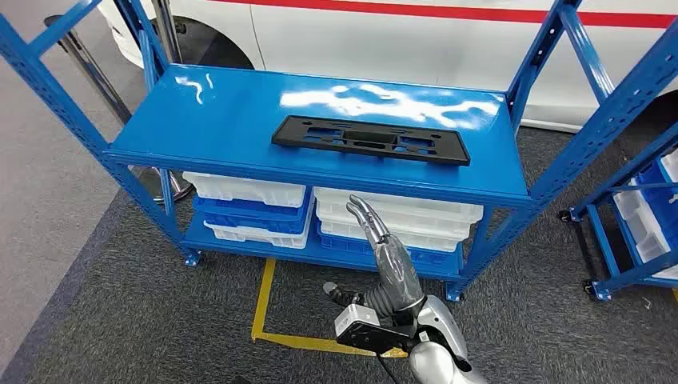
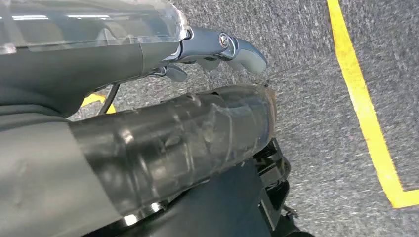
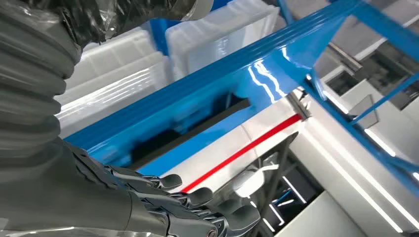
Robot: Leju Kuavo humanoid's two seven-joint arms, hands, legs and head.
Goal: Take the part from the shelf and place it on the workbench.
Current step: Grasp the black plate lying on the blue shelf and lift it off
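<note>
Right hand (image 1: 389,260) empty, fingers extended, blue shelf (image 1: 240,120) bearing black part (image 1: 370,139), grey carpet (image 1: 120,320)

Bright, even overhead light throws white glare patches across the blue shelf (image 1: 240,120) beyond the right hand (image 1: 384,248), sharp in the head view, while both wrist views blur at close parts and show streaked reflections.

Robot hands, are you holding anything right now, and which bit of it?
Nothing is held. The right hand is raised in front of the shelf with fingers stretched out, holding nothing. The black part lies untouched on the shelf. The left hand hangs over the floor.
</note>
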